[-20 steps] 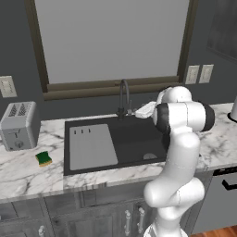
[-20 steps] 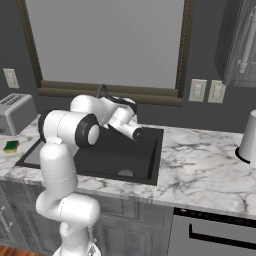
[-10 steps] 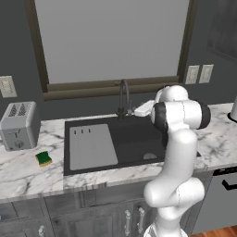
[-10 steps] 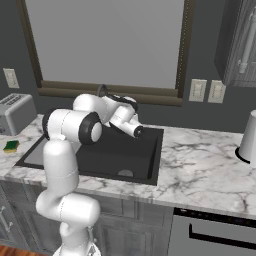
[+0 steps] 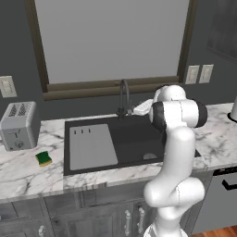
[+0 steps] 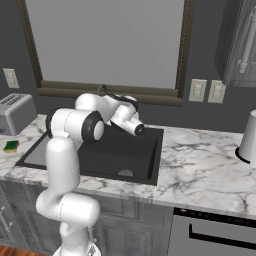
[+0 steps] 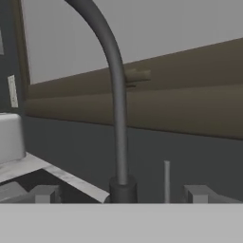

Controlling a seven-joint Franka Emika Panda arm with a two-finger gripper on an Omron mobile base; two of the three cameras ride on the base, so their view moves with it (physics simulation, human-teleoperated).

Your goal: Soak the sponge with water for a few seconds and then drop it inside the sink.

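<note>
The arm has swung slightly toward the faucet [image 5: 123,95] — hand [image 7: 121,195] spread, empty; first turn on the faucet by its handle.

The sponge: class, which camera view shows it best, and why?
The left base view: the sponge lies whole and unblocked on the marble counter by the toaster. In the right base view it sits small at the left edge.
</note>
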